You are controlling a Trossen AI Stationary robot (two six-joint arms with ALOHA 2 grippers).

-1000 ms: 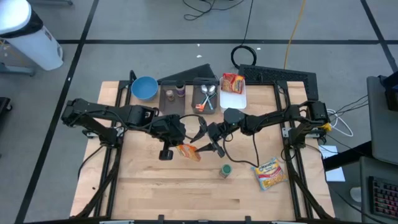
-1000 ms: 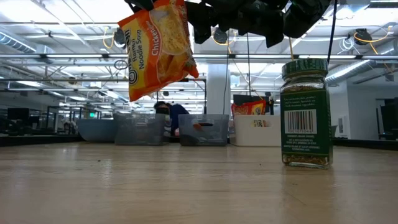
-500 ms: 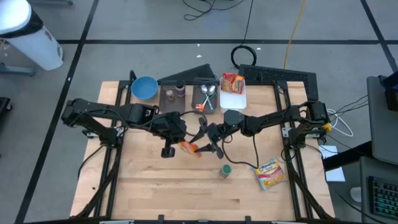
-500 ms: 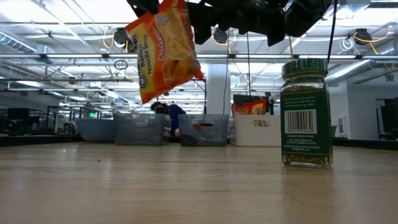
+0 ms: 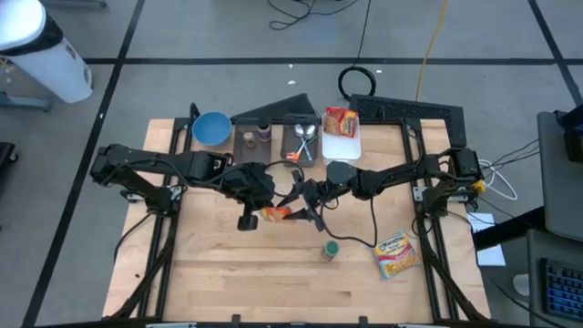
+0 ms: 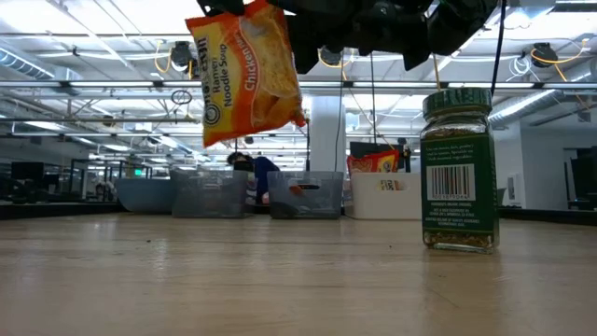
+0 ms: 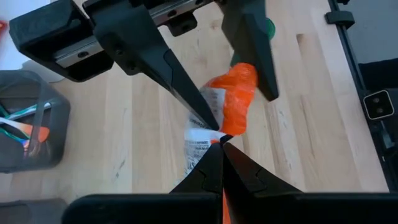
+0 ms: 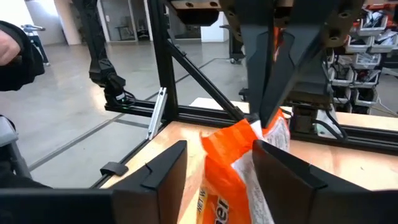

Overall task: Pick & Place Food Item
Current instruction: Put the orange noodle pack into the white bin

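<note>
Hanging above the middle of the table [image 5: 228,273], the orange ramen packet [image 5: 276,215] was pinched at its top edge by the left gripper [image 5: 264,208], whose fingers were clamped tight on the foil. The packet's long axis ran downward from that grip, clear of the wood. The right gripper [image 8: 217,171] stood just beside it, fingers parted on either side of the packet's body but not yet closed. Judging by this, a handover was likely, the right arm being as near as the left. A green-lidded spice jar [image 6: 456,170] stood apart.
</note>
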